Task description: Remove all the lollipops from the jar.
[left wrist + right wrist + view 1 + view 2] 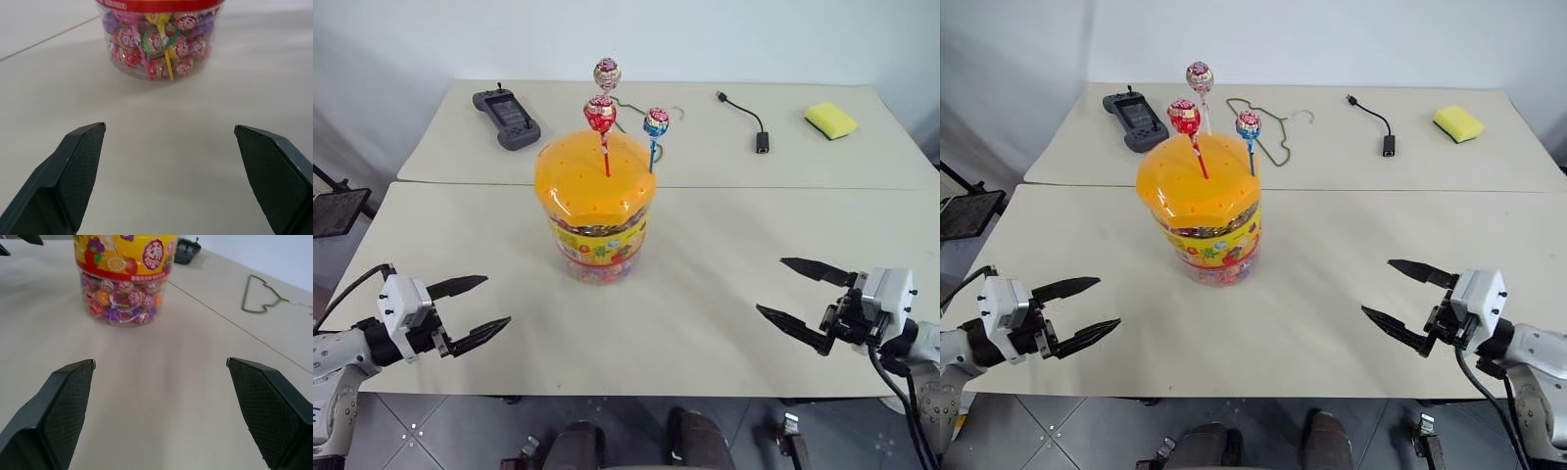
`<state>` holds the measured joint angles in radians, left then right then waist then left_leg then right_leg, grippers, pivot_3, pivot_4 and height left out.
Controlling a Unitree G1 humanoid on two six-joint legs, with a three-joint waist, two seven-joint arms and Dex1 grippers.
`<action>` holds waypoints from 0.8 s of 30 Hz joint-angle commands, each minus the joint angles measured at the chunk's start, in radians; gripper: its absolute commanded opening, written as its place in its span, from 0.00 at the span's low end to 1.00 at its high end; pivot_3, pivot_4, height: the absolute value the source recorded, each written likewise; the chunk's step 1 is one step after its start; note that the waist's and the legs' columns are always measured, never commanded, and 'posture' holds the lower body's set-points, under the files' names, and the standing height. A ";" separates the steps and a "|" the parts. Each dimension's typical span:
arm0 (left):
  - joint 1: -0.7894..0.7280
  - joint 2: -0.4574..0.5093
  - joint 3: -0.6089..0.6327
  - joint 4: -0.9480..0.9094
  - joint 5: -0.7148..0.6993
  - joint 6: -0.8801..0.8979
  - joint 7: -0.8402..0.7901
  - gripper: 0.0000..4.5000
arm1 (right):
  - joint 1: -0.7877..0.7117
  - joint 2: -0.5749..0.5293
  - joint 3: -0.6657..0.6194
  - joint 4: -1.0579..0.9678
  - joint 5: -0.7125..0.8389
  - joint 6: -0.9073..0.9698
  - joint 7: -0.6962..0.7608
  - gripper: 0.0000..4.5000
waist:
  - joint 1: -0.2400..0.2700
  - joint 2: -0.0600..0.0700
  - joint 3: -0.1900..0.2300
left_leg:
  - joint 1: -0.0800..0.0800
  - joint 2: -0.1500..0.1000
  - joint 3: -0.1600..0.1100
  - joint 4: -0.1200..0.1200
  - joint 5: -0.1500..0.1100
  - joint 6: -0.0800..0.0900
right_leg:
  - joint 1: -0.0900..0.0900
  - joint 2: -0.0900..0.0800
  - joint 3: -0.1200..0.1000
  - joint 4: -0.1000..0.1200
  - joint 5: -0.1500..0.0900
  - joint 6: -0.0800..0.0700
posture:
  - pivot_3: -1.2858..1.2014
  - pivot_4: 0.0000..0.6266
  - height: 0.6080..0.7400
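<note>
The jar [596, 211] stands in the middle of the table, a clear cylinder with an orange holed lid and a yellow-red label, packed with wrapped sweets. Three lollipops stand upright in the lid's holes: a red one [600, 115], a blue one [656, 122] and a pinkish-beige one [607, 73] at the back. My left gripper [473, 309] hovers open near the table's front left, well short of the jar. At the front right my right gripper [800, 293] is open too, pointing toward the jar [124, 279]. Both hold nothing.
On the far table lie a black handheld controller [507, 117], a wire hanger [1268, 132], a black cable with a plug [749, 119] and a yellow sponge [830, 119]. A seam [783, 187] divides the two tabletops behind the jar.
</note>
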<state>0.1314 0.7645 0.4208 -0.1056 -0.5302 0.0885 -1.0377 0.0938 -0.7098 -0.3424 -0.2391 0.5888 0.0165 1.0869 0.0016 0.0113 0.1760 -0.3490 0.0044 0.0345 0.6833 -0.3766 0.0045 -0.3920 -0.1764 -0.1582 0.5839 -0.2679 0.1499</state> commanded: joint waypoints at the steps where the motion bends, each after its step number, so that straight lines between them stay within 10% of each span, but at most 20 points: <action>1: -0.031 0.010 0.026 -0.015 -0.054 0.047 0.004 1.00 | -0.010 0.001 -0.004 -0.055 0.028 0.011 -0.008 1.00 | 0.001 0.000 0.000 | 0.000 0.000 0.000 0.000 0.000 0.000 | 0.000 0.000 0.000 0.000 0.000 0.000 | 0.52 0.24 1.00; 9: -0.369 0.052 0.213 0.033 -0.661 0.527 0.109 1.00 | -0.171 0.021 -0.038 -0.267 0.390 0.273 -0.227 1.00 | 0.011 -0.002 0.002 | -0.002 0.002 -0.003 0.007 -0.001 -0.002 | 0.000 0.001 0.000 0.004 0.000 0.000 | 0.52 0.24 1.00; 24: -0.546 0.051 0.138 0.041 -0.629 0.591 0.045 1.00 | -0.792 0.209 0.349 0.008 0.168 0.460 -0.394 1.00 | -0.006 -0.004 0.003 | -0.002 0.009 0.001 0.009 -0.005 -0.005 | -0.004 0.009 0.001 0.005 0.000 -0.001 | 0.52 0.24 1.00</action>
<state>-0.3976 0.8123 0.5591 -0.0395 -1.1632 0.6850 -0.9955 -0.6726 -0.5115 0.0058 -0.2404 0.7855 0.4893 0.6931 -0.0044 0.0069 0.1789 -0.3522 0.0127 0.0356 0.6923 -0.3815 -0.0004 -0.3967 -0.1672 -0.1570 0.5894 -0.2676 0.1489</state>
